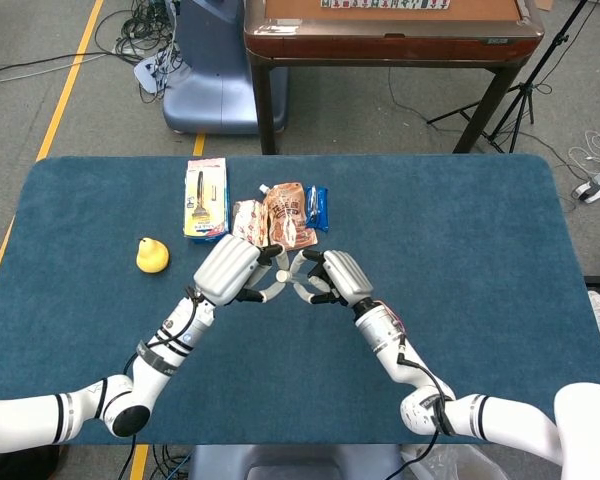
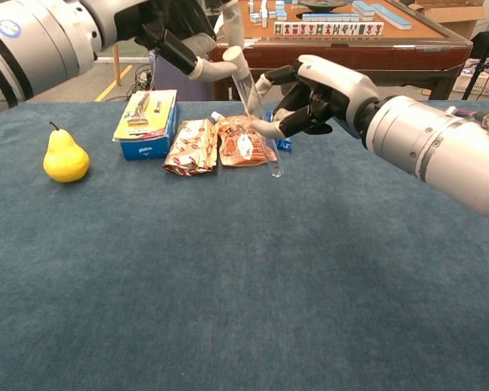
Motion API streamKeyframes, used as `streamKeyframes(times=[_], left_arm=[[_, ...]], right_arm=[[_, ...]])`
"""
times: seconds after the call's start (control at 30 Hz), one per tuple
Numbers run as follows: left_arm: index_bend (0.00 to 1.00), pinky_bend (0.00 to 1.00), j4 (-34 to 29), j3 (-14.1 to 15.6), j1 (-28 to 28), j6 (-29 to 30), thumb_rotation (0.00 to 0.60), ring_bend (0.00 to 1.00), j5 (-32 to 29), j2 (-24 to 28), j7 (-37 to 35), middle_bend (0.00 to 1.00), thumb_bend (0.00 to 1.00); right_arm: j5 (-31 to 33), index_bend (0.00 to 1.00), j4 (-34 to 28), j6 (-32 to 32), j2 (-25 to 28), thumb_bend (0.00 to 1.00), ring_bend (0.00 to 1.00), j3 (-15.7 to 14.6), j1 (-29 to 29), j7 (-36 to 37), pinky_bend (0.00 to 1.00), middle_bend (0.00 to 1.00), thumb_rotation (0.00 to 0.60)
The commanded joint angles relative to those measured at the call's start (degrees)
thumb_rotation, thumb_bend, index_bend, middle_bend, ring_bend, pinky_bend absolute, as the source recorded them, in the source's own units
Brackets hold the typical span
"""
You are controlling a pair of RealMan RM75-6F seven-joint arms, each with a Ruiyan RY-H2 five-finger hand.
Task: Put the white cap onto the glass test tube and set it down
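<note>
Both hands meet above the table (image 2: 228, 309): right hand (image 2: 314, 94) pinching glass test tube (image 2: 257, 122) mid-air, left hand (image 2: 197, 49) gripping white cap (image 2: 234, 55) at its top, seemingly seated; set-down remains.

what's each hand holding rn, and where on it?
The right robot hand pinches the glass test tube around its middle, off the table. The left robot hand holds the white cap at the tube's top end.
</note>
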Motion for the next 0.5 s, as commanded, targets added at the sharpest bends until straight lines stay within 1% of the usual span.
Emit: streamKeyframes(times=[0.03,0.07,0.1,0.17,0.23,0.3,0.4,0.5], left_arm=[[0.44,1.0,-0.2,-0.1,0.1,-0.3,0.6,0.98,-1.1,0.3,0.8,0.9,0.29],[0.37,1.0,-0.3,-0.2,0.1,-0.4,0.6,0.97,-1.7,0.4,1.2,0.89,0.29],[0.28,1.0,-0.6,-0.2,0.1,-0.6,0.6,0.96,-2.3,0.6,1.7,0.88,0.29],[0.15,1.0,-1.1,-0.3,0.3,-0.7,0.6,0.93,-3.0,1.2,2.2,0.84,0.29],[0.04,1.0,-1.6,-0.2,0.6,-0.9,0.6,0.86,-3.6,2.1,2.5,0.77,0.29],[0.0,1.0,-2.1,-0.1,1.0,-1.5,0.6,0.79,-4.5,3.3,2.7,0.71,0.29],[0.0,1.0,-1.9,0.5,1.3,-2.3,0.6,0.69,-5.7,5.0,4.1,0.64,0.29],[0.0,1.0,-0.4,1.4,1.8,-2.7,0.6,0.62,-7.0,6.1,6.0,0.58,0.28]], right_arm=[[0.6,0.87,-0.3,-0.2,0.5,0.75,1.0,-0.1,0.0,-1.2,1.0,1.0,0.6],[0.9,0.87,-0.6,-0.4,0.8,0.75,1.0,-0.1,0.0,-1.8,1.0,1.0,0.6],[1.2,0.87,-0.9,-0.7,1.4,0.75,1.0,-0.2,0.2,-2.9,1.0,1.0,0.6],[1.9,0.87,-1.5,-1.4,2.6,0.75,1.0,-0.3,0.5,-4.9,1.0,1.0,0.6],[3.2,0.87,-2.7,-2.8,4.5,0.75,1.0,-0.3,1.1,-7.7,1.0,1.0,0.6],[5.1,0.87,-4.2,-5.0,7.0,0.75,1.0,-0.1,2.1,-10.9,1.0,1.0,0.6],[8.6,0.87,-6.1,-8.0,10.1,0.75,1.0,0.3,4.4,-16.1,1.0,1.0,0.6],[12.7,0.87,-6.7,-9.6,11.1,0.75,1.0,0.1,6.9,-21.5,1.0,1.0,0.6]])
